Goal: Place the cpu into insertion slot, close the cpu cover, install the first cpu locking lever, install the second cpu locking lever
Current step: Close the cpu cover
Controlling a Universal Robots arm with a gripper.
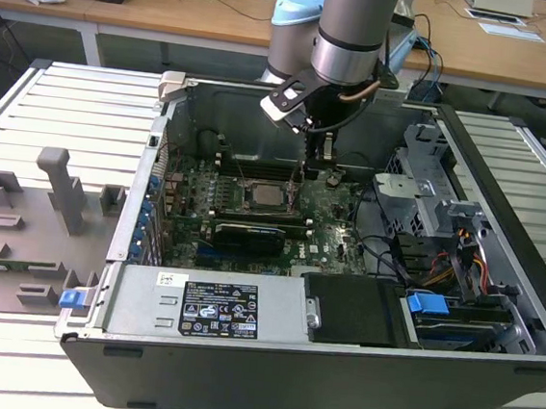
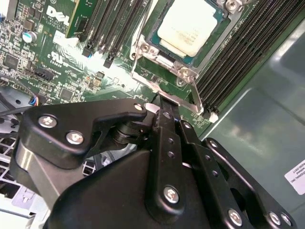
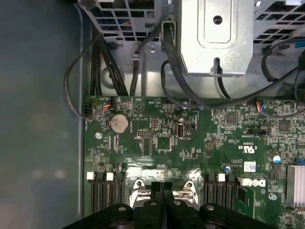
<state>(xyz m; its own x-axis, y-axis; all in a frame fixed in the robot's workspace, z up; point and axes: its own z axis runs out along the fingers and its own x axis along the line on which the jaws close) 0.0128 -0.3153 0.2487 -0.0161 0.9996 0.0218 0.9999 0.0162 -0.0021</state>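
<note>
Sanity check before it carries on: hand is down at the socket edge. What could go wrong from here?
1. The shut hand has its tip at the thin metal lever beside the cpu cover; it might slip onto the motherboard.
2. The memory slots run close on both sides, so the hand's wide linkage may knock them.
3. Loose black cables hang by the board's edge and could snag the arm.

A robotics lab: an open computer case [image 1: 333, 380] lies on a slatted metal table [image 1: 69, 108], with wooden tables [image 1: 176, 7] behind it.
</note>
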